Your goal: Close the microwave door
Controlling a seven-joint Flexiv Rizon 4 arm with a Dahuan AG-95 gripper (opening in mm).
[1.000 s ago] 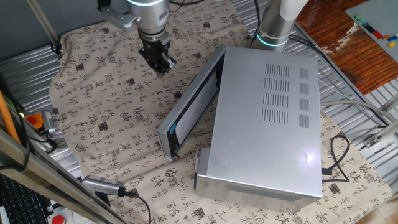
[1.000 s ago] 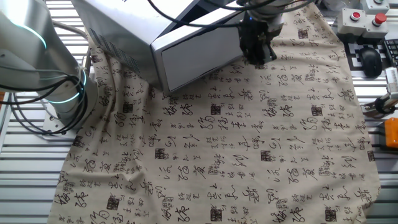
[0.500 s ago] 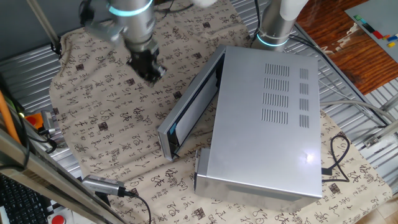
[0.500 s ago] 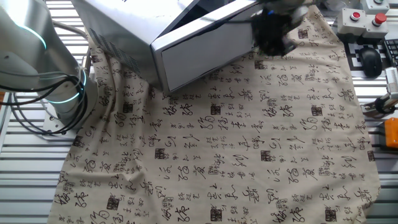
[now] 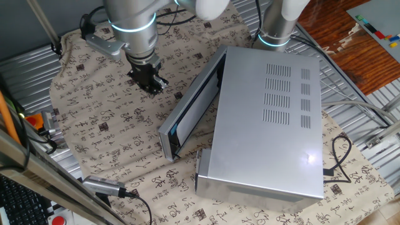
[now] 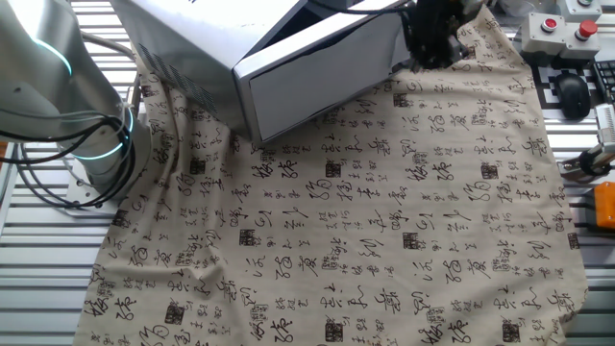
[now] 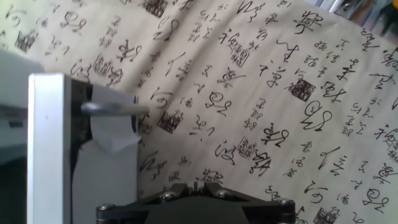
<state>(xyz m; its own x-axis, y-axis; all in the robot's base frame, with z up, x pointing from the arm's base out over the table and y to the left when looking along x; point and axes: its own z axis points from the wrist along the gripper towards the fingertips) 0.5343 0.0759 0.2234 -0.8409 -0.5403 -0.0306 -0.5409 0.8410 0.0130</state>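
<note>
We log the gripper (image 5: 150, 83) above the printed cloth (image 5: 100, 119), holding nothing (its jaws are closed). Beside it we list the microwave door (image 5: 190, 109), ajar and angled out from the microwave (image 5: 269, 125).

Robot lab: emergency-stop buttons (image 6: 562, 29), cabling.

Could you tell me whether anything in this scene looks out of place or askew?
The microwave door stands ajar, angled away from the microwave. The printed cloth is rumpled at its corner. The gripper hovers beside the door, not touching it.
</note>
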